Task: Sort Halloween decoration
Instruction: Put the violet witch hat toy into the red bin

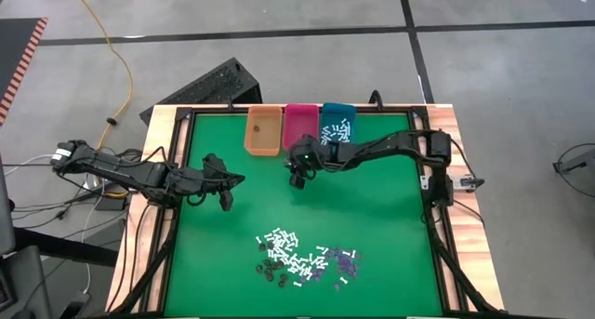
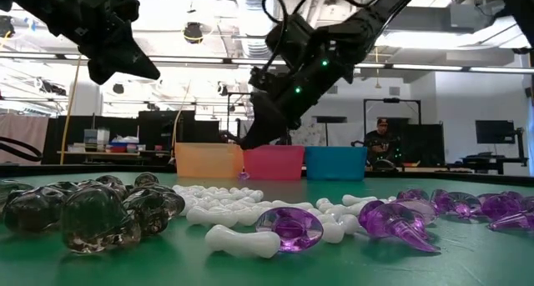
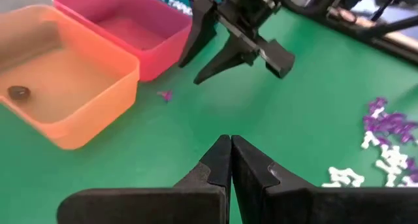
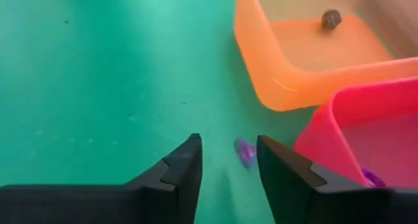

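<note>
Purple bit (image 4: 245, 152) loose on green table (image 1: 372, 207), just outside pink bin (image 4: 366, 132) near far edge, under right claw (image 4: 228, 162), fingers apart. Risk: missed bin, stays unsorted. Left claw (image 3: 230, 160) together, near left edge.

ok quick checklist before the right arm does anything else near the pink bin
1. Purple piece in the pink bin: not ok, it lies on the green mat just outside the bin's near wall.
2. Right gripper open and empty: ok, its fingers are apart with the purple piece on the mat below the gap.
3. Left gripper out of the way: ok, shut and off to the side, away from the bins.
4. Orange bin contents: ok, one dark piece inside.
5. Pile still to sort: ok, untouched at the near end of the mat.
</note>
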### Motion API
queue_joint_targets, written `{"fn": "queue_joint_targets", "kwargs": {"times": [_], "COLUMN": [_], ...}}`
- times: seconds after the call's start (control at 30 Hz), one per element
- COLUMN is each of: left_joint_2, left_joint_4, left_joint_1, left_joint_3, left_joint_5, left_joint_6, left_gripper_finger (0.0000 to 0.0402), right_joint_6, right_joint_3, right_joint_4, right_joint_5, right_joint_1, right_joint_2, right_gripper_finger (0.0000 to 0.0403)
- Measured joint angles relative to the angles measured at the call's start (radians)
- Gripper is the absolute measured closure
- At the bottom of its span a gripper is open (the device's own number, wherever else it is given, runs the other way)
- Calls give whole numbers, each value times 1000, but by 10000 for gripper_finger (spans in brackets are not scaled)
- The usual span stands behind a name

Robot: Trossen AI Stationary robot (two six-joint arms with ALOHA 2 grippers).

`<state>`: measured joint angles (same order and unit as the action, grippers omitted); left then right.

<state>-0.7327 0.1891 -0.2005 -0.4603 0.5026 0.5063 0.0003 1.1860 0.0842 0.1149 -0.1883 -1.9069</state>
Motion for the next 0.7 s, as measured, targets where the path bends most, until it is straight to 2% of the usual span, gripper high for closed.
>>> {"fn": "queue_joint_targets", "kwargs": {"times": [0.23, 0.37, 0.7], "left_joint_2": [0, 0, 0], "left_joint_4": [19, 36, 60], "left_joint_1": [1, 1, 1], "left_joint_3": [0, 0, 0], "left_joint_5": [4, 3, -5], "left_joint_6": [-16, -14, -8], "left_gripper_finger": [401, 401, 401], "right_joint_6": [19, 19, 18], "right_joint_3": [91, 125, 121], "right_joint_4": [-23, -54, -96], "right_joint_5": [-5, -8, -11], "right_joint_1": [-30, -31, -44], "right_joint_2": [-105, -144, -144], "right_gripper_finger": [208, 215, 247]}}
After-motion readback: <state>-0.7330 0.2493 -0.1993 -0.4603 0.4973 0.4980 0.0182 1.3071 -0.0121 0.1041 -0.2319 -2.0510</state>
